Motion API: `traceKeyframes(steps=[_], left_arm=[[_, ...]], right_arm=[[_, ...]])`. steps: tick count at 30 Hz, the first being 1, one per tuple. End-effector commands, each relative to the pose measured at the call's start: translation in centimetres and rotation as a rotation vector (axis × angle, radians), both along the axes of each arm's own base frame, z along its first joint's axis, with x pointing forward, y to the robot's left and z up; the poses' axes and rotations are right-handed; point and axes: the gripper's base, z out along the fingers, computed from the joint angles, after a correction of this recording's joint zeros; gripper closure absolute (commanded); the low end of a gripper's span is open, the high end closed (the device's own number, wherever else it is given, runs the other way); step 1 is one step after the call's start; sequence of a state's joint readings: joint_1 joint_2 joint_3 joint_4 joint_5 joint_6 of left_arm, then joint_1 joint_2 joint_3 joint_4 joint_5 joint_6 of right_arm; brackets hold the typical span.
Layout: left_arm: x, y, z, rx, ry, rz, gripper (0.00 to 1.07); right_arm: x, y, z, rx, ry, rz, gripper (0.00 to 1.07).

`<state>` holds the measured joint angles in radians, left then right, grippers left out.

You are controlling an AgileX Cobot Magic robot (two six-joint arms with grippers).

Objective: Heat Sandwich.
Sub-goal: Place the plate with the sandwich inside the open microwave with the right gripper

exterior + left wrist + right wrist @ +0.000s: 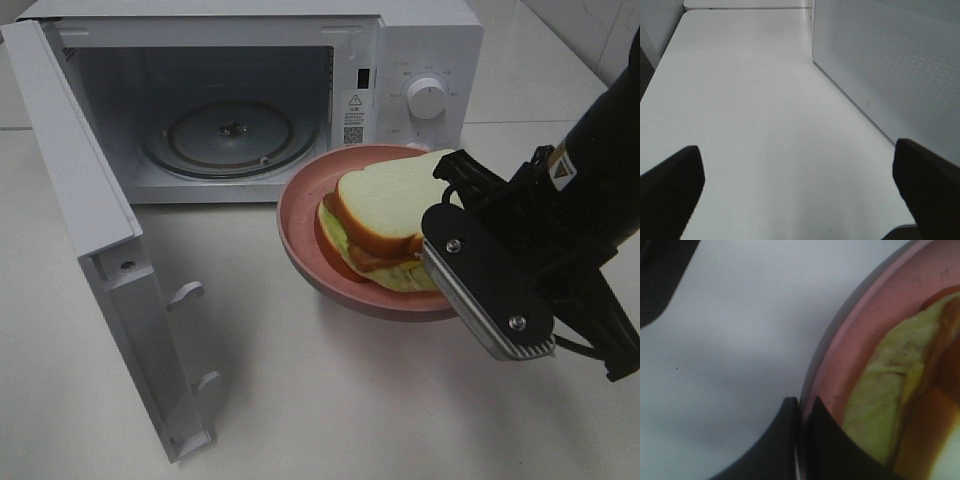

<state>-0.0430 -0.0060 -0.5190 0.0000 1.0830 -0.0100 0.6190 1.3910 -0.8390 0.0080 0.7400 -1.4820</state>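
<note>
Nearest the high camera is the right gripper (801,407), its black jaws pinched together on the rim of a round pink plate (295,220); the wrist view shows the rim caught between the two fingertips. Beneath everything lies the white table (300,400). At its back stands a white microwave (420,50), its door (90,200) swung fully open to the left of that view so the cavity is exposed. Inside the cavity sits the glass turntable (230,135), bare. The plate is just in front of the microwave's opening, toward the control panel side; whether it rests on the table or hangs just above it I cannot tell. On the plate lies the sandwich (385,215), white bread with tan crust, lettuce and reddish filling showing at its edge. A round white dial (427,98) is on the panel. The left gripper (800,195) has its jaws wide apart, holding nothing, above bare table beside the microwave's perforated side wall.
</note>
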Motion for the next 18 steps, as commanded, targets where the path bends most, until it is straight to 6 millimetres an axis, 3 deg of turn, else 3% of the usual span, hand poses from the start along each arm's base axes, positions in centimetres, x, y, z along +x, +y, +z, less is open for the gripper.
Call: traceKeyframes(steps=[1,7,13,18], left_arm=[[-0.3,-0.1,0.0,-0.019,-0.032,-0.001,0.09],[-0.3,-0.1,0.0,-0.019,-0.032,-0.001,0.09],[-0.3,-0.1,0.0,-0.019,-0.032,-0.001,0.09],[-0.3,-0.1,0.0,-0.019,-0.032,-0.001,0.09]], right_arm=[[0.3,0.3,0.4,0.041,-0.047,0.003,1.07],[0.6,0.7,0.2,0.053,-0.064,0.019,1.07],[0.7,2.5,-0.3,0.049,-0.055,0.073,1.07],[2.0,3.6,-0.3,0.046,-0.052,0.074,1.07]])
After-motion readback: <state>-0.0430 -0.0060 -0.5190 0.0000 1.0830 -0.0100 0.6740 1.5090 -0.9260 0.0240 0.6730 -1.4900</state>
